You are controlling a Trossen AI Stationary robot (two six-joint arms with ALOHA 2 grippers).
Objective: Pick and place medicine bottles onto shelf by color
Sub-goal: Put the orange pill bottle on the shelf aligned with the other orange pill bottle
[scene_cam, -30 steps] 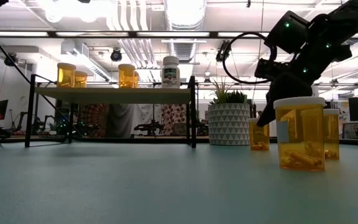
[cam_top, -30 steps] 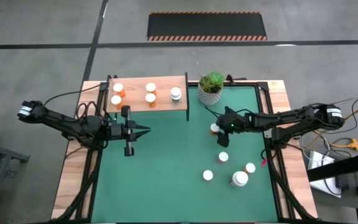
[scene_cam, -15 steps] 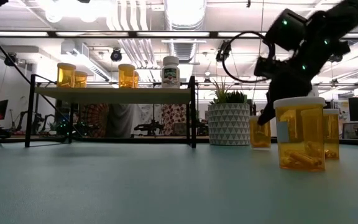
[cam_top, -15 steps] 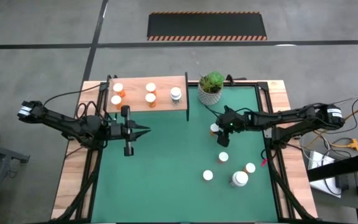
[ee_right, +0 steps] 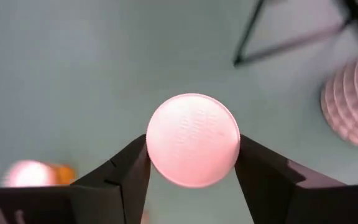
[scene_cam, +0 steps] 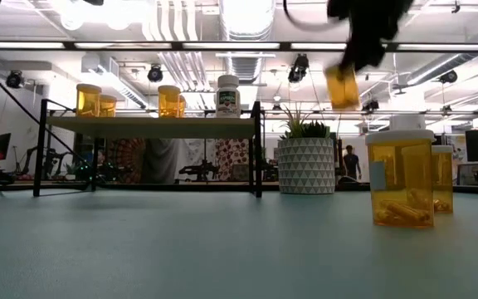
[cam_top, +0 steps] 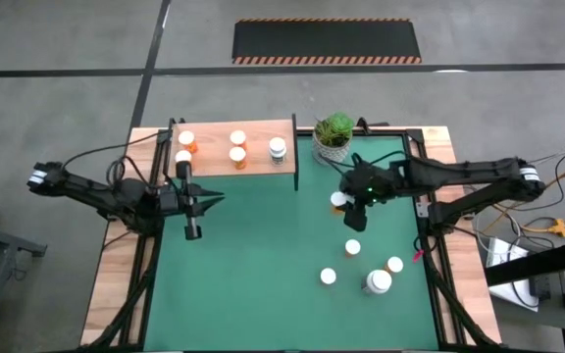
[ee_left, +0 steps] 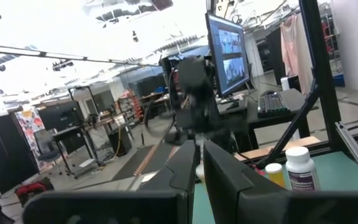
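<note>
So: five bottles on shelf [cam_top: 233, 157]; right gripper [cam_top: 346, 203] pinching orange bottle [scene_cam: 342, 85] mid-air; four left near-right; left gripper [cam_top: 207, 200] pressed together.

I can read no text anywhere. The white bottle [scene_cam: 227, 95] on the shelf [scene_cam: 152, 124] has a label, but its print is too small to read.

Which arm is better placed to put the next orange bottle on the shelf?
The right. Its hand is shut on an orange bottle, lifted off the table near the plant. The left hand is empty by the shelf.
</note>
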